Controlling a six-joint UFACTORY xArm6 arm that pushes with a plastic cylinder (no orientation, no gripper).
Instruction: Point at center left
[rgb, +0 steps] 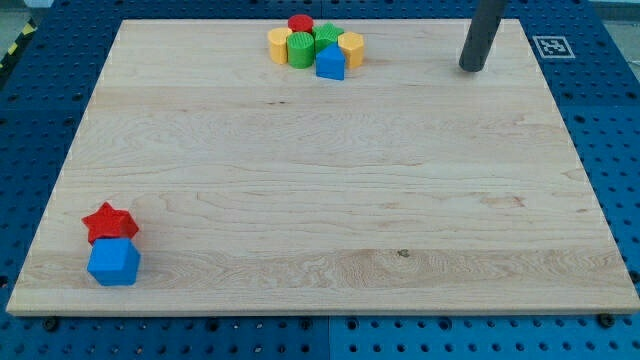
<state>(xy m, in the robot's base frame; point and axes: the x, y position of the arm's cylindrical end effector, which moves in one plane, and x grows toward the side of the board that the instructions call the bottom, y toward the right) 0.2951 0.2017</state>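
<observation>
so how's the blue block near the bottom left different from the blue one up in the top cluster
The lower blue block looks like a cube and touches only the red star; the upper blue block has a peaked, house-like top and sits against the green blocks. The lower one looks larger and lies far from my tip; the upper one is nearer. Both are blue.

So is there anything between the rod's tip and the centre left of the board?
Nothing visible. My tip is near the board's top right corner. The straight line to centre left crosses bare wood, passing below the cluster of blocks at the top and above the red star and blue block at bottom left.
</observation>
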